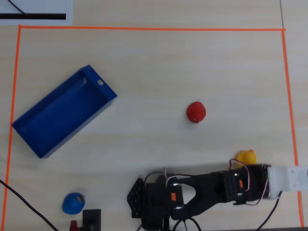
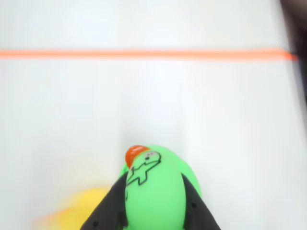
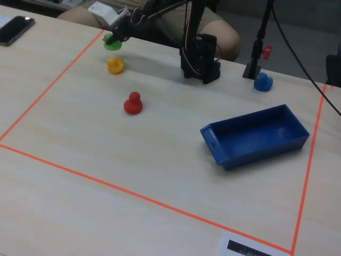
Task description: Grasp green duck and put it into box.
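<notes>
The gripper (image 2: 156, 211) pinches the green duck (image 2: 156, 189) between its black fingers, lifted clear above the yellow duck (image 3: 115, 65) at the far left in the fixed view, ready to carry right toward the box (image 3: 256, 136).

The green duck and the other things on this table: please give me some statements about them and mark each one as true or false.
1. The gripper is holding the green duck. True: in the wrist view the black fingers press on both sides of it.
2. The green duck lies inside the box. False: the box is empty, and the duck is in the gripper, far from it.
3. The red duck stands inside the orange tape border. True.
4. The blue duck sits in the box. False: it stands on the table outside it, near the arm's base.
5. The yellow duck stands close to the held green duck. True.
</notes>
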`<move>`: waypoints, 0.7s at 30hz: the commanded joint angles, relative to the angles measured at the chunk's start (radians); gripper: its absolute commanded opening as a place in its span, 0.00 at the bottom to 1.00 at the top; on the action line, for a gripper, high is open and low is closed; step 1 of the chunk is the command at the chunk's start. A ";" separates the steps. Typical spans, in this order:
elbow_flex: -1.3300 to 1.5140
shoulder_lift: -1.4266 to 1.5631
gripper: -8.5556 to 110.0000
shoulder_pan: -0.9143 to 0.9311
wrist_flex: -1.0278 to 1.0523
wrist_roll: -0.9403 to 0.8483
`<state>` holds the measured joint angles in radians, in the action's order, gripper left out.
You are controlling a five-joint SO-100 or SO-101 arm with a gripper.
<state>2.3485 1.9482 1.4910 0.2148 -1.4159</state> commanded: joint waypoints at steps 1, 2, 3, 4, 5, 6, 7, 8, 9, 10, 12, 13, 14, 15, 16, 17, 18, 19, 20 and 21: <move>-0.077 0.201 0.07 -0.247 0.143 0.100; -0.066 0.238 0.07 -0.299 0.140 0.117; -0.055 0.278 0.07 -0.354 0.141 0.130; -0.048 0.313 0.07 -0.411 0.144 0.147; -0.046 0.345 0.07 -0.469 0.163 0.172; -0.052 0.376 0.07 -0.537 0.193 0.187; -0.058 0.403 0.07 -0.604 0.222 0.207; -0.083 0.430 0.07 -0.676 0.287 0.230; -0.124 0.446 0.07 -0.750 0.380 0.262; -0.181 0.456 0.07 -0.828 0.485 0.305; -0.313 0.462 0.07 -0.994 0.713 0.407; -0.382 0.459 0.07 -1.081 0.827 0.460; -0.453 0.449 0.07 -1.180 0.934 0.515; -0.522 0.431 0.07 -1.273 1.032 0.575; -0.591 0.403 0.07 -1.370 1.118 0.637; -0.658 0.367 0.07 -1.468 1.200 0.695; -0.712 0.327 0.07 -1.559 1.262 0.753; -0.752 0.288 0.07 -1.641 1.302 0.805; -0.778 0.255 0.07 -1.718 1.324 0.851; -0.784 0.232 0.07 -1.784 1.327 0.891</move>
<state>1.7257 2.2550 0.0660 1.3576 -0.7026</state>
